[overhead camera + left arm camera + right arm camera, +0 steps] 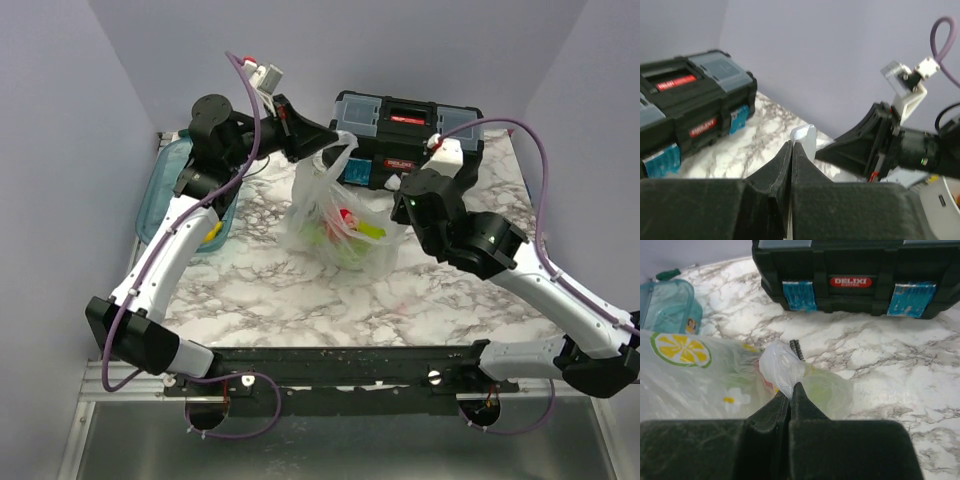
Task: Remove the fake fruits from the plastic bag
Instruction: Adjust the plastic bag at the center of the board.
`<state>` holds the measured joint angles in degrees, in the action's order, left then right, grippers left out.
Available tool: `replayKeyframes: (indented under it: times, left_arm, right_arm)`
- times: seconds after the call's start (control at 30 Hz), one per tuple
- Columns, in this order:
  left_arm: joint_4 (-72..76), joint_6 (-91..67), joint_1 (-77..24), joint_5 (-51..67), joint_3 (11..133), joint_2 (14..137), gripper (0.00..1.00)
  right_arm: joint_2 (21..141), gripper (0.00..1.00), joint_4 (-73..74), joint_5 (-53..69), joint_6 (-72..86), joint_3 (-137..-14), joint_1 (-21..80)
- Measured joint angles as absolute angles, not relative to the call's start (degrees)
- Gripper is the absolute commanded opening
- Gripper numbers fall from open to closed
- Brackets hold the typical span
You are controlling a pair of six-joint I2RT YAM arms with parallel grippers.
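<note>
The plastic bag (335, 205) stands on the marble table, held up from both sides. Through its film show the fake fruits: a red one (348, 215), a yellow one (368, 231) and green ones (335, 248). My left gripper (337, 140) is shut on the bag's upper handle, and a tuft of white film (804, 135) sticks out past the left gripper (791, 144). My right gripper (398, 206) is shut on the bag's right edge. A knot of film (781, 366) bulges above the right gripper (791, 387). The bag carries lemon and flower prints (680, 348).
A black toolbox (410, 125) stands just behind the bag. A translucent teal tub (165, 190) sits at the left edge beside the left arm, with a small yellow item (212, 232) at its near end. A small black coiled part (796, 349) lies behind the bag. Walls enclose the table.
</note>
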<state>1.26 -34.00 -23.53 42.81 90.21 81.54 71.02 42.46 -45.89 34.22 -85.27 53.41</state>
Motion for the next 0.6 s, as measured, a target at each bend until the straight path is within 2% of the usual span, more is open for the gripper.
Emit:
replayKeyframes:
  times: [0.1,0.23,0.27,0.33,0.4,0.47,0.57,0.6]
  left_arm:
    - [4.1,-35.7,-22.2,47.5,84.1,80.1,0.00]
    - [0.8,-32.7,-22.1,50.9,69.7,73.1,0.00]
    - [-0.3,-31.7,-22.1,51.0,67.4,71.5,0.09]
    - [-2.8,-29.9,-21.9,50.5,63.7,68.3,0.38]
    - [-5.2,-28.6,-21.8,49.0,60.8,64.9,0.57]
    - [-8.2,-27.4,-21.8,46.5,58.2,60.2,0.68]
    - [-12.8,-26.1,-22.6,40.4,57.8,53.5,0.93]
    - [-14.7,-25.9,-23.3,36.9,58.4,51.4,0.99]
  right_arm:
    - [66.7,0.01,41.8,-41.1,34.3,-79.7,53.3]
    - [56.6,0.01,38.7,-29.0,35.6,-65.3,53.2]
    - [55.0,0.01,38.0,-26.0,36.2,-62.5,53.2]
    - [53.5,0.01,36.2,-20.5,37.5,-58.1,53.2]
    - [53.7,0.01,34.5,-16.5,38.6,-55.5,53.2]
    - [54.0,0.01,32.9,-13.8,39.5,-53.7,53.2]
    - [53.3,0.01,30.3,-11.6,40.5,-52.3,53.2]
    - [53.1,0.01,29.5,-11.1,40.8,-52.2,53.2]
